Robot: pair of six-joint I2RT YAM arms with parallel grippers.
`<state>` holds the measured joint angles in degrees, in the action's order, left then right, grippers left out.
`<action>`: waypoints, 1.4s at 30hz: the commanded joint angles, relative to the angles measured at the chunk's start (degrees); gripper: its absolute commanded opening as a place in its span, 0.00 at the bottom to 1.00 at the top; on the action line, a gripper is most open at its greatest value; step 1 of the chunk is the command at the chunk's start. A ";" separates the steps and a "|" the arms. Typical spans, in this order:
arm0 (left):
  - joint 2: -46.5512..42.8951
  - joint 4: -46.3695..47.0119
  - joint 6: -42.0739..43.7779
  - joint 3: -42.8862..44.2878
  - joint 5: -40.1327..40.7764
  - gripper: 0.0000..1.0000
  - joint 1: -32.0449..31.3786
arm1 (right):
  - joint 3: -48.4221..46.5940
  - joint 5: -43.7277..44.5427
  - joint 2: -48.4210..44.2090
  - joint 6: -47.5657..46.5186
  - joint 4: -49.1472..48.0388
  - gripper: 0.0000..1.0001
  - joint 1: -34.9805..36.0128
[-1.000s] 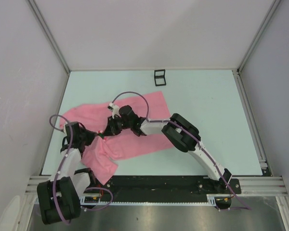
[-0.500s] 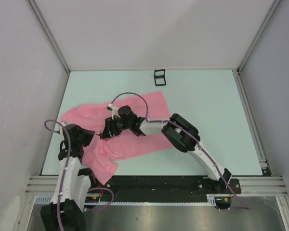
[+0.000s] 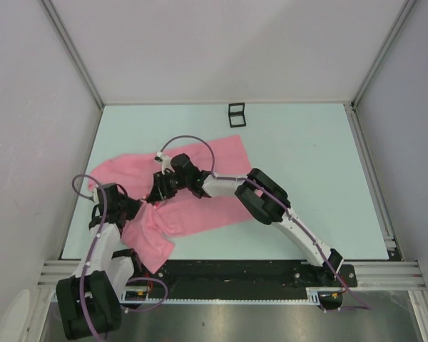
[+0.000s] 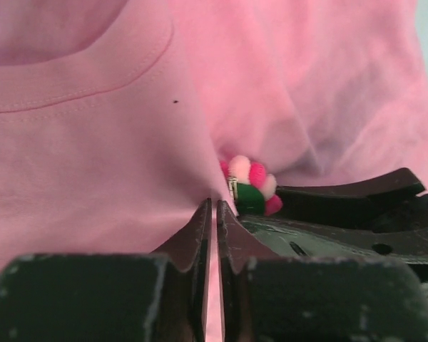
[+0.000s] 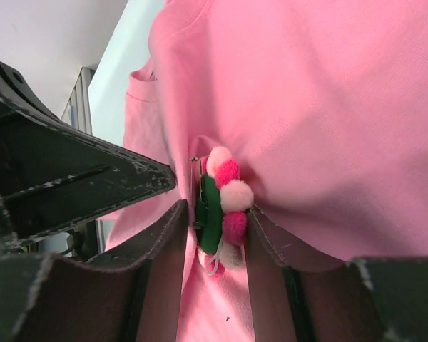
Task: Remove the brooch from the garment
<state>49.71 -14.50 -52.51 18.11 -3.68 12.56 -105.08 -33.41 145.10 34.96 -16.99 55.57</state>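
Pale green table [image 3: 307, 157] bears the pink garment [image 3: 221, 153]; left gripper [image 4: 214, 214] pinches a fabric fold, right gripper [image 5: 215, 221] clamps the pompom brooch [image 5: 225, 199].

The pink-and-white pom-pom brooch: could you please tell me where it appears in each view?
Top external: cannot be made out.
Left wrist: pink-and-white pom-pom brooch just right of centre.
Right wrist: brooch at centre.
Shared landmark: the pink fabric garment.
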 commanded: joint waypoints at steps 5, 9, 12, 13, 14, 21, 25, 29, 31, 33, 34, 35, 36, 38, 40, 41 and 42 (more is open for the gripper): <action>3.90 -1.75 -1.36 -0.09 2.89 0.04 0.28 | -5.23 -1.92 2.03 -0.68 2.05 0.28 -0.20; 3.90 -3.25 -2.42 -0.27 3.42 0.04 0.28 | -4.87 -1.57 1.59 -0.95 2.23 0.07 -0.03; 3.20 -5.35 -4.26 -0.35 3.59 0.07 0.28 | -3.21 -0.35 0.63 0.01 0.83 0.00 -0.02; 2.67 -5.80 -4.79 -0.35 3.33 0.07 0.36 | -0.77 0.01 0.19 0.63 -0.48 0.00 -0.20; 2.32 -5.80 -5.32 -0.53 2.55 0.07 0.36 | 0.47 -0.08 -0.86 1.42 -2.06 0.00 -0.29; -2.95 -3.08 -10.06 -3.78 -2.45 0.14 1.32 | 12.17 2.56 -5.52 8.44 -16.80 0.00 -0.64; -6.20 0.70 -11.65 -6.50 -7.81 0.19 2.65 | 15.34 1.60 -4.92 14.69 -23.96 0.00 -0.82; -10.15 3.60 -11.21 -8.00 -12.92 0.28 4.84 | 15.96 0.37 -3.07 19.34 -30.11 0.00 -1.17; -12.79 3.25 -11.12 -7.91 -14.41 0.37 5.72 | 15.78 0.01 -2.37 20.23 -30.73 0.00 -1.43; -14.89 3.08 -10.60 -7.74 -14.86 0.46 6.60 | 16.04 0.10 -2.45 20.59 -31.34 0.00 -1.61; -15.34 2.47 -10.33 -7.30 -14.69 0.49 6.86 | 16.31 0.10 -2.71 20.33 -31.26 0.00 -1.61; -15.52 2.46 -10.16 -7.12 -14.77 0.53 7.48 | 16.31 0.18 -2.80 20.24 -31.08 0.00 -1.61; -15.18 2.29 -10.07 -6.95 -15.12 0.53 7.83 | 16.31 0.27 -2.89 19.80 -30.82 0.00 -1.52; -14.12 2.55 -10.07 -6.51 -16.35 0.51 8.62 | 16.31 0.36 -3.15 19.36 -30.29 0.00 -1.26; -12.72 3.95 -9.89 -6.68 -17.41 0.48 8.97 | 15.70 0.45 -3.24 18.74 -29.59 0.00 -1.17; -12.45 4.48 -9.80 -6.77 -18.02 0.47 9.24 | 15.34 0.45 -3.15 18.48 -28.37 0.00 -1.08; -12.19 4.83 -9.63 -6.86 -17.94 0.47 9.24 | 14.82 0.88 -3.15 17.61 -27.49 0.00 -0.91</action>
<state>36.40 -12.47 -62.50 10.28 -18.22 20.62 -88.90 -32.42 142.28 53.98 -43.94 54.30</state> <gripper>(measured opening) 0.479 0.041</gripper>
